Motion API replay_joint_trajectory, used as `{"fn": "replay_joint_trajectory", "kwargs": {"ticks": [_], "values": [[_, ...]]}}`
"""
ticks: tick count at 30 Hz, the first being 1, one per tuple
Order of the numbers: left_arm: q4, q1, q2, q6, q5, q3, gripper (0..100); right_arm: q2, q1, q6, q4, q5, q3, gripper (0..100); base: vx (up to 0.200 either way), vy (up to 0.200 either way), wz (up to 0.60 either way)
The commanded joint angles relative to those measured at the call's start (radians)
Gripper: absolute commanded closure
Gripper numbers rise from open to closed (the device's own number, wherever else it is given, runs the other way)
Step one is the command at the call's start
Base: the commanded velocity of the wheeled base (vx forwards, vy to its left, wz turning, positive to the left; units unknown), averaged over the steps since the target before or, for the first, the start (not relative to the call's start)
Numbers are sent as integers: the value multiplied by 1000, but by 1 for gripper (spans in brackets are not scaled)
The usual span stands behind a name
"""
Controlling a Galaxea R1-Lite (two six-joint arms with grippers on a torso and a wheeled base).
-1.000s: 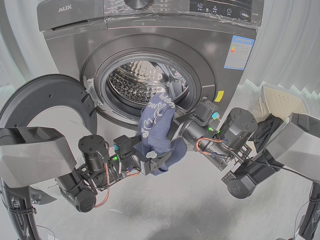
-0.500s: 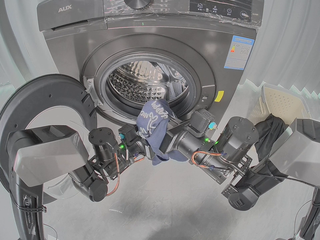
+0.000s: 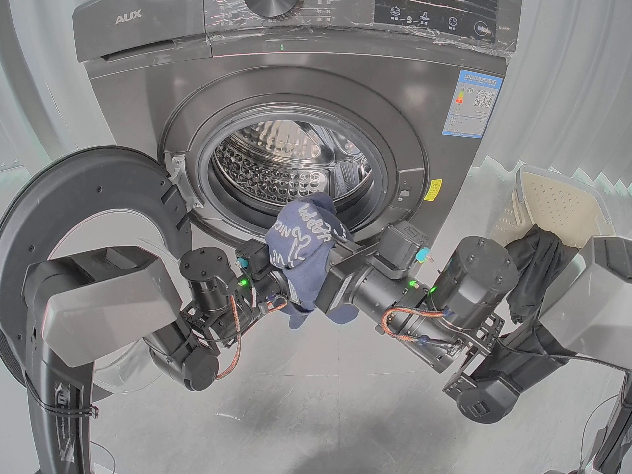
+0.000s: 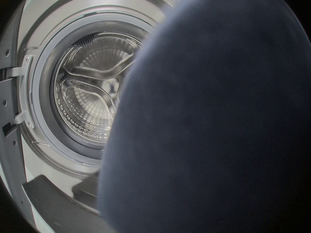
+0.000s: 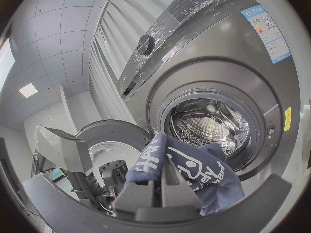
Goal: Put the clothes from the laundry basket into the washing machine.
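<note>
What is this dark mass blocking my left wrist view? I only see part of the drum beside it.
Observer: A navy garment with white print, held in front of the lower rim of the open washing machine.
Operator: Is the right gripper gripping it?
Observer: Yes, the right gripper is shut on its cloth.
Operator: Anything left in the basket?
Observer: A black garment hangs over the rim of the laundry basket, on the robot's right.

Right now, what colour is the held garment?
The garment is navy blue with white lettering, clearest in the right wrist view.
</note>
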Motion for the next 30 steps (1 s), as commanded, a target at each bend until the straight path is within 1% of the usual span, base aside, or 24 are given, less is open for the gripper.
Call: {"fn": "replay_joint_trajectory", "kwargs": {"ticks": [1,4,5,8,11,13,17,21,25,28,30], "values": [[-2,-1,-8,-13,0,-5,100,-8,-12,4,-9,0,17,100,0,0,0],[-2,1,-38,-30,14,0,100,-32,-26,14,-12,0,54,100,0,0,0],[-2,1,-51,-42,28,1,100,-40,-43,17,-10,-5,75,100,0,0,0],[-2,2,-84,-71,46,4,100,-52,-89,26,-10,-14,111,100,0,0,0],[-2,2,-119,-87,48,16,100,-52,-138,27,-9,-17,148,100,0,0,0],[0,1,-139,-87,46,30,100,-46,-156,29,-6,-17,166,100,0,0,0],[0,-2,-163,-87,46,49,100,-32,-167,32,-3,-17,180,100,0,0,0],[0,-10,-206,-87,45,82,100,27,-177,30,-6,-15,161,100,0,0,0],[0,-21,-257,-85,43,144,100,81,-181,30,-10,-14,118,100,0,0,0],[0,-37,-277,-82,43,171,100,86,-170,27,-10,-9,102,100,0,0,0],[0,-45,-294,-80,45,179,100,80,-159,27,-12,-8,109,100,0,0,0]]}}
